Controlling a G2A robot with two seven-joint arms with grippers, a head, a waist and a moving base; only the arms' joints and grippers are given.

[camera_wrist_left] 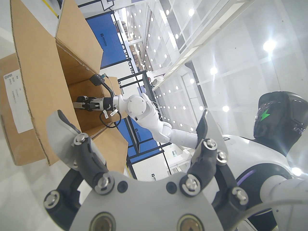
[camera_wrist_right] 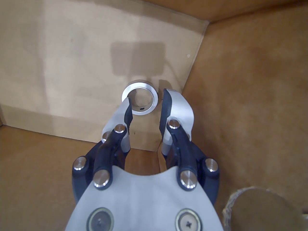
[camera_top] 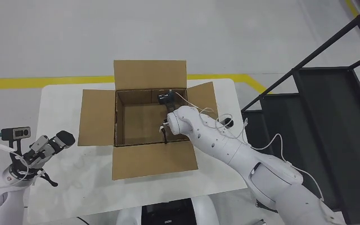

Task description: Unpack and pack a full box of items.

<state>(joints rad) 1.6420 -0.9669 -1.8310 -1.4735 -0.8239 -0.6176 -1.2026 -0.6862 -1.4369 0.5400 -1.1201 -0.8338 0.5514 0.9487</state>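
Ring (camera_wrist_right: 139, 100) lies on the box (camera_top: 151, 73) floor. I have the right gripper (camera_wrist_right: 147, 98) down inside the box's right half, narrowly open, tips either side of it. Left gripper (camera_wrist_left: 131, 121) hangs wide open over the desk's (camera_top: 62, 101) near-left part.

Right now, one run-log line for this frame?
right gripper: open, inside box, at metal ring on box floor, not gripped | left gripper: open, empty, apart from box
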